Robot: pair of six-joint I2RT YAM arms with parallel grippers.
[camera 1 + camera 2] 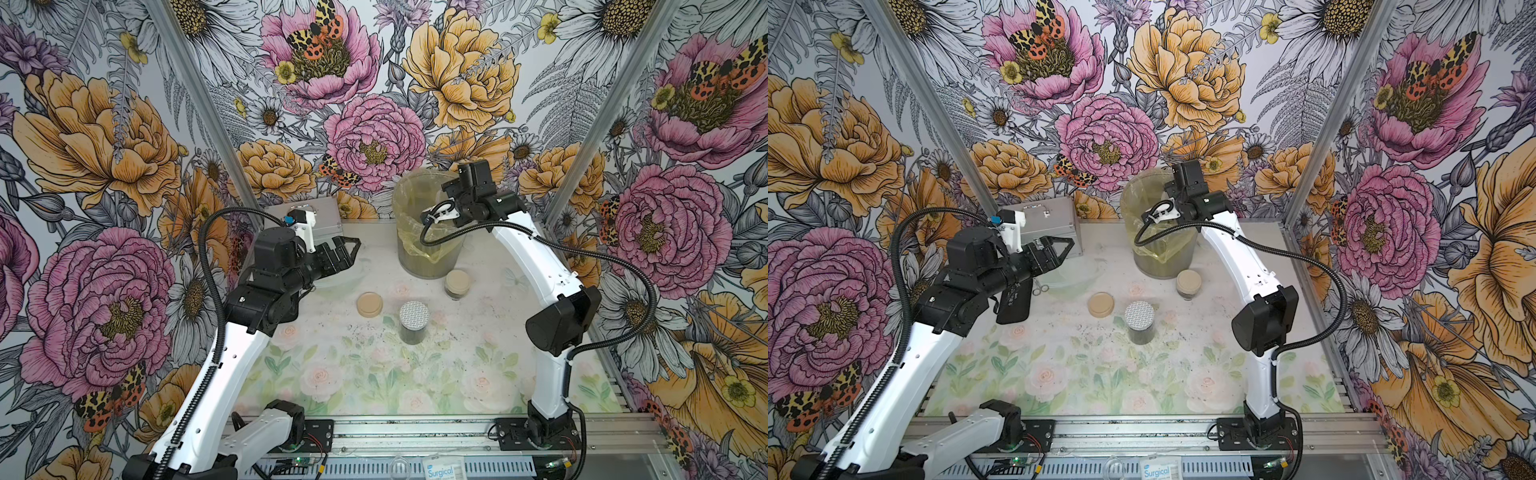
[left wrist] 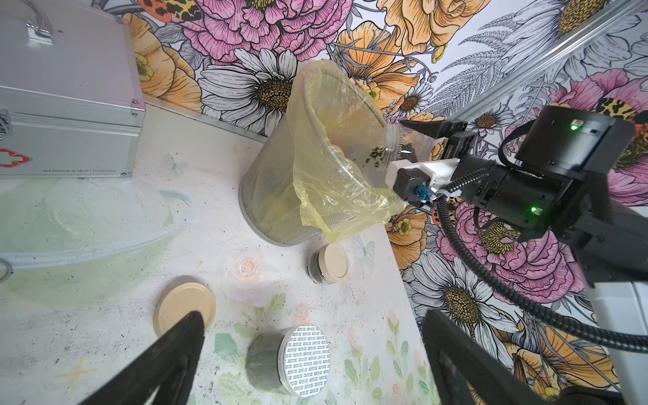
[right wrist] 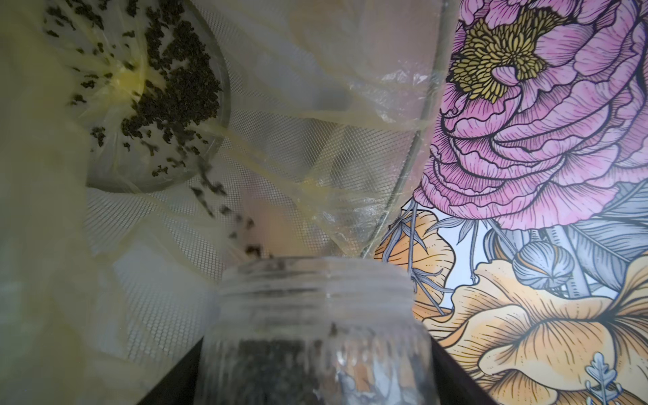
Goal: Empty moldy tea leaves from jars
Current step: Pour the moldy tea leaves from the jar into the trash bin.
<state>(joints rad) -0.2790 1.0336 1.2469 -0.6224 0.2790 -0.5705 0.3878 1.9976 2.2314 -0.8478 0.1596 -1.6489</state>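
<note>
In both top views the left gripper (image 1: 352,250) hangs over the table (image 1: 374,374) in front of the metal case (image 1: 328,218), jaws spread wide and empty. The right arm (image 1: 515,245) reaches across the rim of the mesh bin (image 1: 424,266), which is lined with a yellow bag (image 1: 417,245). Near the bin stand a tan-lidded jar (image 1: 457,284) and a silver-lidded jar (image 1: 414,320), both dark with tea leaves (image 1: 412,336). A loose tan lid (image 1: 369,304) lies beside them.

From the left wrist, the right gripper (image 2: 415,142) is seen clamped on an open jar (image 2: 399,140). The jar is tipped on its side with its mouth at the bin's rim, over the bag. Dark leaves cling inside near the mouth. The left gripper's fingers (image 2: 182,350) frame the two closed jars, touching neither.

From the right wrist, the open jar's threaded mouth points into the bag. A heap of leaves lies at the bag's bottom, blurred bits hang in the air between, and a dark layer shows inside the glass.
</note>
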